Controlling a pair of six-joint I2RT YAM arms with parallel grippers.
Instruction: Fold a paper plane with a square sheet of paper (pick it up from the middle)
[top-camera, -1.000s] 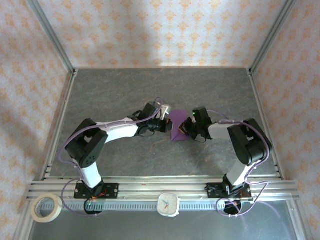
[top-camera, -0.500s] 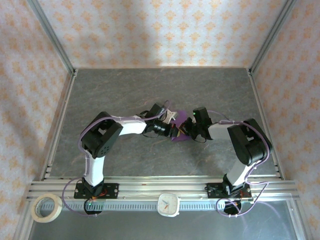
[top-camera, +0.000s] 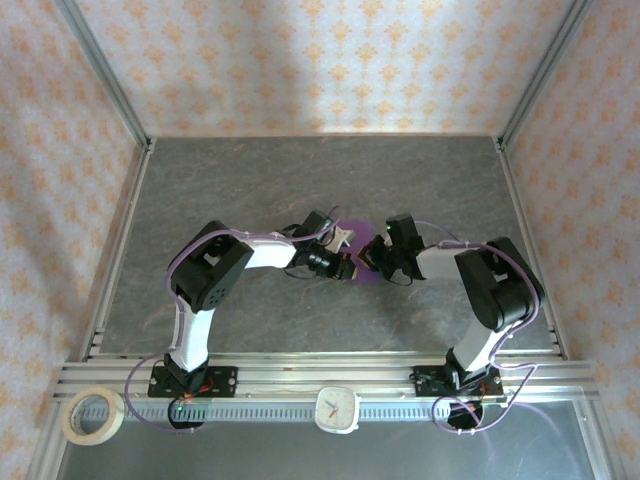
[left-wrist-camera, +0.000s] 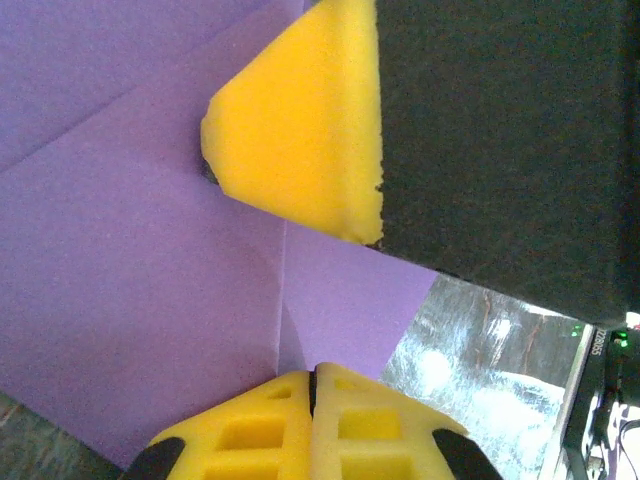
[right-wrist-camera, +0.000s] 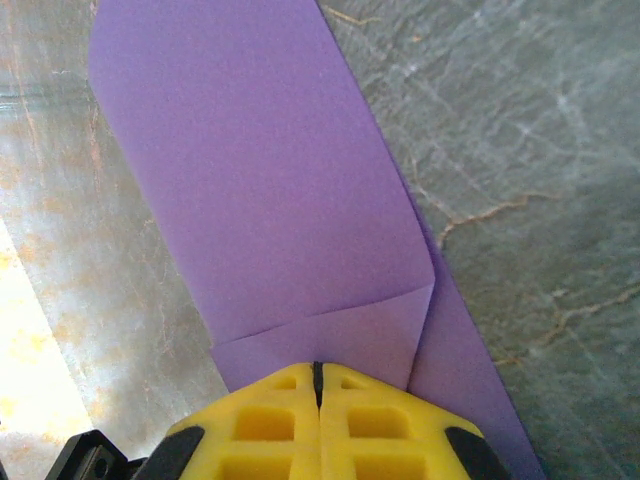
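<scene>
The square sheet of paper (top-camera: 365, 233) is purple and lies partly folded on the grey table, mid-table between the two arms. In the right wrist view it is a long folded strip (right-wrist-camera: 260, 180) with a small flap turned over near my fingertips. My right gripper (right-wrist-camera: 318, 368) is shut, its tip pressed down on that flap. My left gripper (left-wrist-camera: 313, 375) is also shut, its tip resting on the paper (left-wrist-camera: 150, 300) at a crease. From above, the left gripper (top-camera: 347, 264) and right gripper (top-camera: 372, 256) nearly touch over the paper. One yellow pad (left-wrist-camera: 300, 130) of the right gripper looms close in the left wrist view.
A roll of tape (top-camera: 93, 415) and a small white clock (top-camera: 337, 408) sit on the near rail in front of the arm bases. Aluminium frame posts and patterned walls enclose the table (top-camera: 300, 180) on three sides.
The left arm has swung in: its elbow moved right and its gripper slid right and nearer, onto the paper. The right arm has stayed still.
</scene>
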